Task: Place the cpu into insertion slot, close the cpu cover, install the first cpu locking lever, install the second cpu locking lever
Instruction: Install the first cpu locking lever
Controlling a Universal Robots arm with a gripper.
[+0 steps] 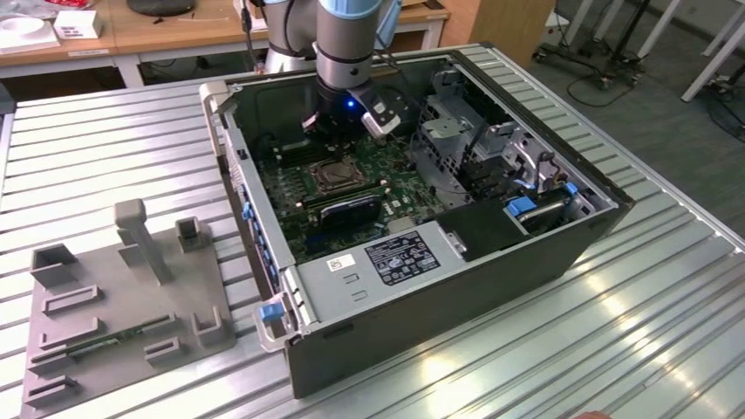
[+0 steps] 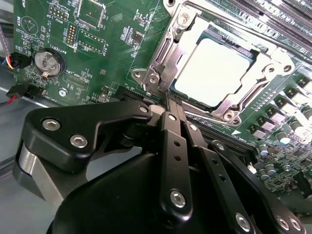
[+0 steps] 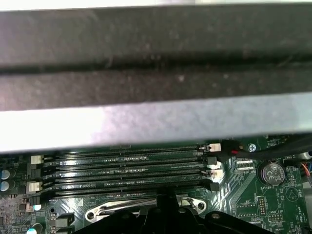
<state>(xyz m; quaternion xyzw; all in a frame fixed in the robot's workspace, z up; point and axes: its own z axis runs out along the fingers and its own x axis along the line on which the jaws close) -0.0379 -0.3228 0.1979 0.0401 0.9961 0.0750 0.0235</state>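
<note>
The gripper [image 2: 169, 103] has its fingers pressed together, tips at the near corner of the cpu cover [image 2: 163, 51]; whether they pinch anything thin cannot be told. Just beyond the tips the cpu [image 2: 214, 70], a pale silvery square, lies flat in the socket, the metal frame down around it. The gripper's black body hides the board nearest it

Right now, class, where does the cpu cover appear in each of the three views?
Exterior view: the cpu cover sits mid-motherboard, just below the claw in the picture.
Second wrist view: the cpu cover frames the pale cpu, just past the claw.
First wrist view: a silvery edge beside the claw, likely the same cover.
Shared landmark: the claw.
</note>
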